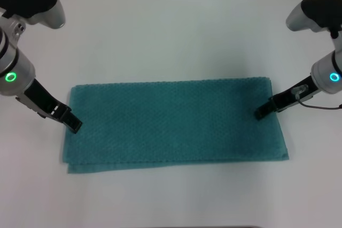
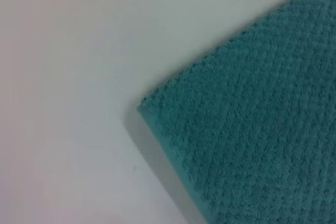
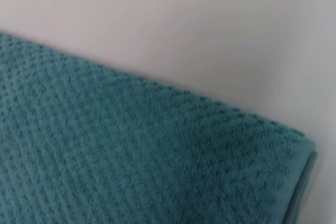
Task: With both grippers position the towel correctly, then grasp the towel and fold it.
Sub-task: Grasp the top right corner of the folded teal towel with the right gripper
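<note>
1. Two grippers are at work on one towel [image 1: 176,124], which lies flat on the white table [image 1: 171,30], long side running left to right, doubled in layers; a lower layer peeks out along the near edge and at the near-left corner.
2. Left gripper [image 1: 75,125]: tips are at the towel's left short edge, whether touching the cloth or above it cannot be told. Whether the fingers are spread or pressed together cannot be told.
3. Right gripper [image 1: 261,114]: tips rest on or just over the towel, just inside its right short edge, nearer the far corner. Finger state likewise cannot be told.
4. Left wrist view shows only a towel corner [image 2: 144,106] against bare table; right wrist view shows a folded, rounded towel edge [image 3: 307,150]. No fingers appear in either.
5. Judgement: the step in hand looks like the end of positioning or the start of grasping; the towel sits roughly square to the robot, and no fold by the arms has begun.
6. Next move likely calls for each gripper to pinch all layers at its end, then lift and carry evenly. A missed lower layer would probably spoil the fold.
</note>
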